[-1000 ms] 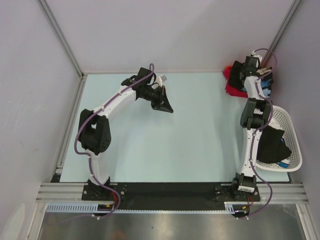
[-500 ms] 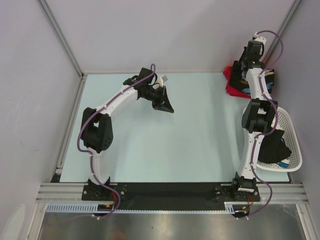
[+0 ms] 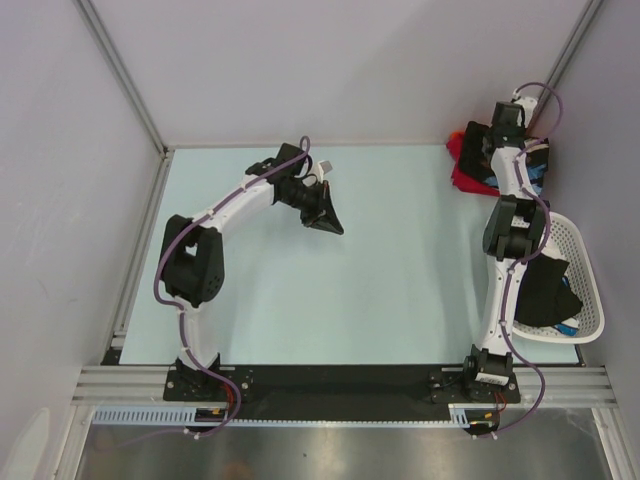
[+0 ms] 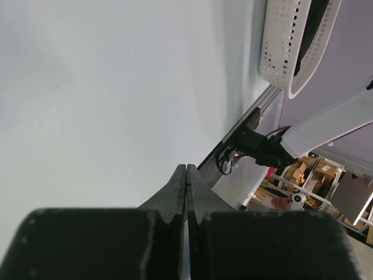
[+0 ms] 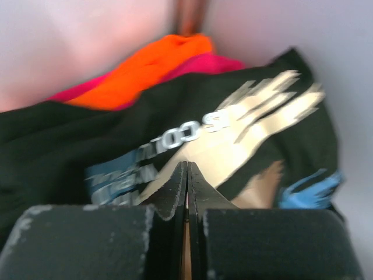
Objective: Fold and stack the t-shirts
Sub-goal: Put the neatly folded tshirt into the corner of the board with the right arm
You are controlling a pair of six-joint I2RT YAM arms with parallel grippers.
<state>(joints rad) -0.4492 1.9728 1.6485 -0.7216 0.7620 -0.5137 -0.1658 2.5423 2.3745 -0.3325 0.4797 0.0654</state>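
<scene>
A pile of t-shirts lies in the far right corner: a crimson red one with a black printed one on it. The right wrist view shows the black printed shirt, with the orange and crimson shirts behind it. My right gripper hovers just over the black shirt, jaws shut with nothing between them. Another black shirt lies in the basket. My left gripper is shut and empty above the bare table's far middle.
The white lattice basket stands at the right edge beside the right arm; it also shows in the left wrist view. Grey walls close in the back and both sides. The pale table spans the middle.
My right wrist rose over the corner pile and then came back down a little. My left gripper sank slightly. Both stayed shut.
</scene>
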